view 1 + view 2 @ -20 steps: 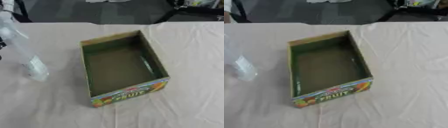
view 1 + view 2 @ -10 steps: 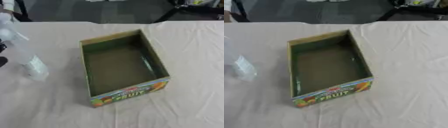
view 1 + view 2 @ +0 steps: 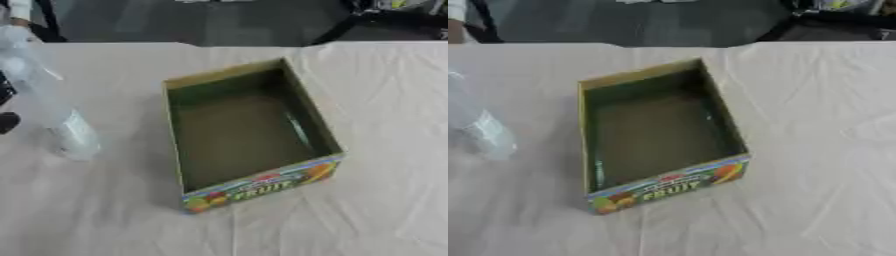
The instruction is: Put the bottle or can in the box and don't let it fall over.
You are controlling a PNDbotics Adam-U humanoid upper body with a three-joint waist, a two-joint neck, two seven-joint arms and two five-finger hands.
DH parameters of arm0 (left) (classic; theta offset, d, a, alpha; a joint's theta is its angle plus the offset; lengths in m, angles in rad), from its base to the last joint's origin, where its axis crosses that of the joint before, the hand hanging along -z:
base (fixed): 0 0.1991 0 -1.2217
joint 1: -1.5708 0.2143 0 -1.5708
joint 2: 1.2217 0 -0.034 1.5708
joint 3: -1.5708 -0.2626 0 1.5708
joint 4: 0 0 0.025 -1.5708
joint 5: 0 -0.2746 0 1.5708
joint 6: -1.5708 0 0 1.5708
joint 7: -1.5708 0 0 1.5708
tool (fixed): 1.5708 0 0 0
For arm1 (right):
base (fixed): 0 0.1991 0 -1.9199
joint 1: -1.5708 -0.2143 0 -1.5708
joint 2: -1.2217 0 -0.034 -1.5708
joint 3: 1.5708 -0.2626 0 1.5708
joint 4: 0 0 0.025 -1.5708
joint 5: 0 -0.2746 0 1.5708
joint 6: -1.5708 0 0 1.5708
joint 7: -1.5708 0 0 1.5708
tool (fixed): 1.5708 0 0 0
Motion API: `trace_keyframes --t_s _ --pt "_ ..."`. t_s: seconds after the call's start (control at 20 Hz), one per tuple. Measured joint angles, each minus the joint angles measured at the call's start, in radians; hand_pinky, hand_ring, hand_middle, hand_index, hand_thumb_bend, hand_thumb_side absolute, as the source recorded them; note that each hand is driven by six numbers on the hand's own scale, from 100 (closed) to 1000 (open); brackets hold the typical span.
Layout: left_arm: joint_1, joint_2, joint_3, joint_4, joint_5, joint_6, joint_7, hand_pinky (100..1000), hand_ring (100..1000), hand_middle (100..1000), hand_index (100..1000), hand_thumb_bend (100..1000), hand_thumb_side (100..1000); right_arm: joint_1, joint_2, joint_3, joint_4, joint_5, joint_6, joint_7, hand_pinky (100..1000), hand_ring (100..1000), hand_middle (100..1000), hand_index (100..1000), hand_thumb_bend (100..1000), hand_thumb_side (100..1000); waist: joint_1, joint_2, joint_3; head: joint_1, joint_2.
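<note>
While the box (image 3: 249, 137) sits empty mid-table | bottle (image 3: 52, 112) stands upright by the table's left edge, apart from box | left hand (image 3: 7, 121) barely shows there, fingers unreadable | step: grasp pending | next: hold bottle upright, lift over wall.

- Left hand (image 3: 6, 121): only dark parts are showing at the left edge of the left eye view; the pose of its fingers is not discernible.
- The right eye view is showing none of the left hand.
- Right hand: it is appearing in neither view.
</note>
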Motion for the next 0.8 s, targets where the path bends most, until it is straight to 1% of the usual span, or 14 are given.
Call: trace_keyframes --t_s 0.25,0.55,0.8 --pt "-0.017 0.0 -0.005 0.019 -0.018 0.01 0.012 1000 1000 1000 818 546 372 0.0 0.0 0.002 0.0 0.0 -0.001 0.001 1000 1000 1000 1000 100 470 -0.001 0.0 -0.002 0.007 0.0" --pt "-0.034 -0.002 -0.011 0.042 -0.053 0.004 0.023 1000 1000 1000 840 547 375 -0.001 0.001 0.003 0.0 0.005 -0.002 0.004 1000 1000 1000 1000 100 470 -0.005 0.004 -0.004 0.01 0.0" --pt "-0.05 -0.01 -0.013 0.059 -0.076 0.005 0.025 1000 1000 1000 863 552 401 -0.009 0.002 0.008 0.0 0.006 0.002 0.006 1000 1000 1000 1000 100 470 -0.005 0.009 -0.007 0.015 -0.001"
